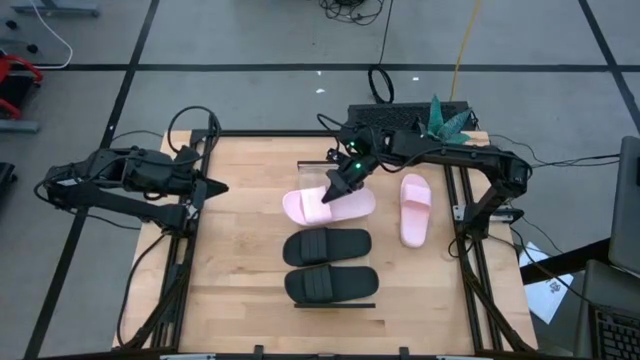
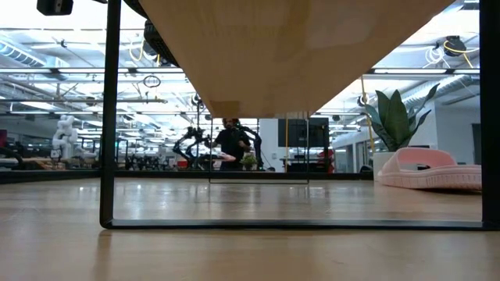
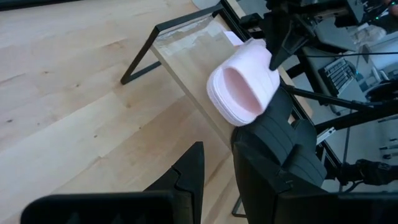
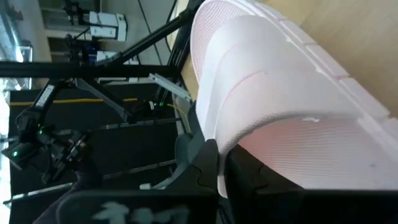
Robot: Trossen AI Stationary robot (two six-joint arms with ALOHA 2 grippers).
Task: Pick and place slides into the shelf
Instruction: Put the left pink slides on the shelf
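My right gripper [image 1: 338, 190] is shut on a pale pink slide [image 1: 328, 206], which it holds across the far half of the shelf [image 1: 303, 170]. Two black slides [image 1: 327, 246] [image 1: 332, 284] lie side by side on the shelf's near half. The other pink slide [image 1: 415, 208] rests sole down on the table, right of the shelf. It also shows in the low view as the pink slide [image 2: 430, 168]. At the table's left edge my left gripper [image 1: 220, 187] waits, its fingers a little apart around nothing. My right gripper pinches the pink slide's strap at its edge [image 4: 219, 149]; one finger seems to lie under the strap and one outside it. The fingers come from the far right, slanting down. The slide is tilted over the shelf plank [image 3: 180, 56]; whether its lower edge touches, I cannot tell.
A black box [image 1: 400, 115] and a green plant [image 1: 447, 118] stand at the table's far edge. Dark frame rails [image 1: 470, 260] run along both sides of the tabletop. There is bare wood between my left gripper and the shelf.
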